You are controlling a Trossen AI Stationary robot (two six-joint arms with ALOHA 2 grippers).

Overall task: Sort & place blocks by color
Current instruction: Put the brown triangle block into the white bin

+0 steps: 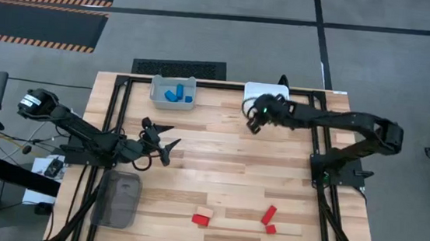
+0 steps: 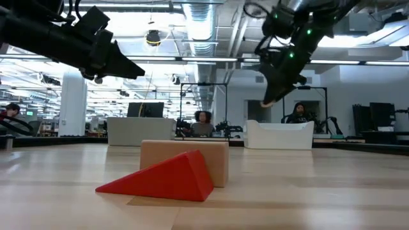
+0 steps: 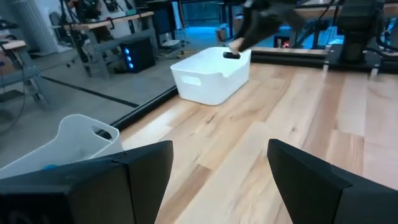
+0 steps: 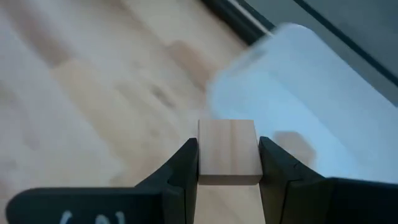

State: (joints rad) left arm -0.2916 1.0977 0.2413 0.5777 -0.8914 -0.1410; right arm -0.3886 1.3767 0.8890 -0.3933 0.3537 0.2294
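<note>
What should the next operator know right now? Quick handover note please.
Right pincer: shut on a tan block, close to the white bin.
Left pincer: open, empty, at mid-table.
Done: blue blocks are in the grey bin.
Left: red blocks and one tan block lie on the near table edge; the mesh bin looks empty.

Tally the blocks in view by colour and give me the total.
Blue blocks: 3 that can be told apart, in the grey bin
Red blocks: 3
Tan: 3, one tan block on the table, one tan block in the right gripper, one tan block in the white bin
Total: 9
</note>
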